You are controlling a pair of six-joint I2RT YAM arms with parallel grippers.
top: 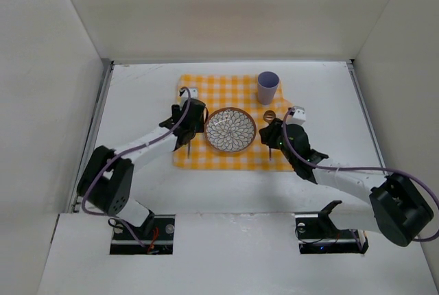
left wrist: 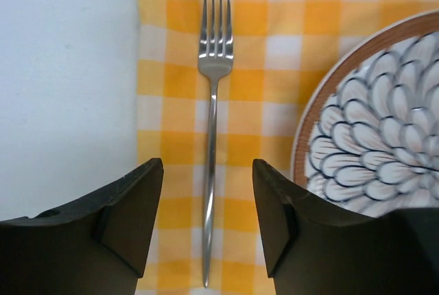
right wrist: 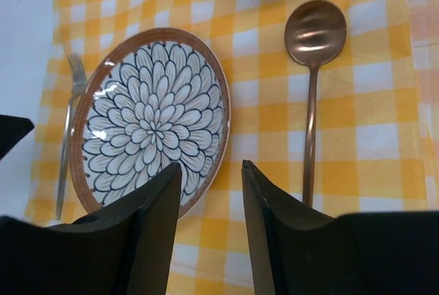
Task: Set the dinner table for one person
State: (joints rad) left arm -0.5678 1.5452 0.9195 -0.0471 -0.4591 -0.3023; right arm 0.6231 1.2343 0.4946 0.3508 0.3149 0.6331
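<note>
On the white dinner table (top: 137,96) lies a yellow-and-white checked cloth (top: 226,86). A flower-patterned plate (top: 230,130) sits at its centre. A silver fork (left wrist: 211,137) lies flat on the cloth left of the plate, tines pointing away. My left gripper (left wrist: 208,171) is open above the fork's handle, touching nothing. A copper spoon (right wrist: 314,68) lies on the cloth right of the plate (right wrist: 151,116). My right gripper (right wrist: 211,166) is open over the cloth between plate and spoon, with nothing between its fingers. A purple cup (top: 267,88) stands behind the spoon.
White walls enclose the table on three sides. The cloth's left edge (left wrist: 137,103) runs close beside the fork, with bare table (left wrist: 68,68) beyond it. Both arm bases sit at the near edge.
</note>
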